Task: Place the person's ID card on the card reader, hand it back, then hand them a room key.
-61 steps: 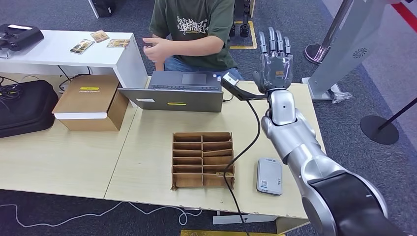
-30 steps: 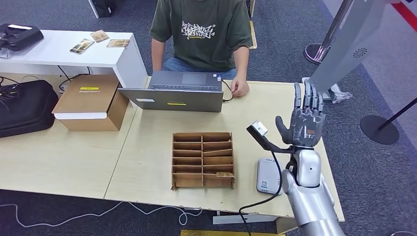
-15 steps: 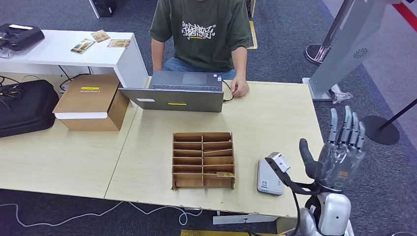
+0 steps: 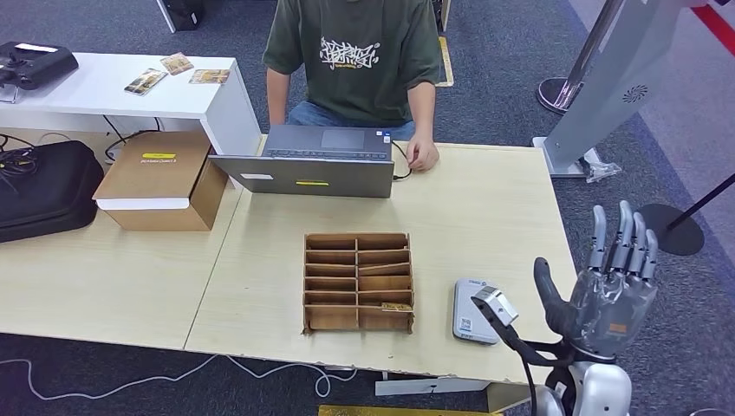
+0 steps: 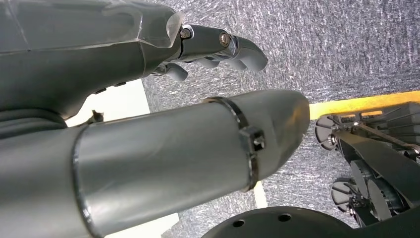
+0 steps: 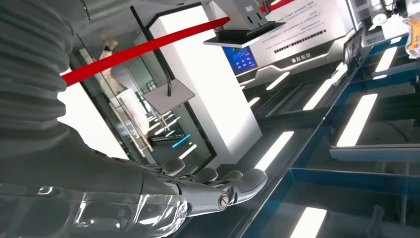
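The right hand (image 4: 611, 299) has drawn back from the person (image 4: 355, 61) to the table's (image 4: 485, 199) 4 o'clock corner, fingers straight and spread, holding nothing. The card reader (image 4: 469, 305) lies bare at 9 o'clock of it. No ID card shows anywhere, so the hand-back looks done. The left hand (image 5: 148, 114) hangs over the floor, fingers nearly straight, apparently gripping nothing.

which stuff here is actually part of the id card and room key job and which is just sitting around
Job things:
grey flat card reader near the table's front edge
brown cardboard divided tray with a small card in one front slot
right hand, raised, fingers apart, holding nothing

Lying about:
grey laptop
brown cardboard box
black bag
loose cards on white shelf
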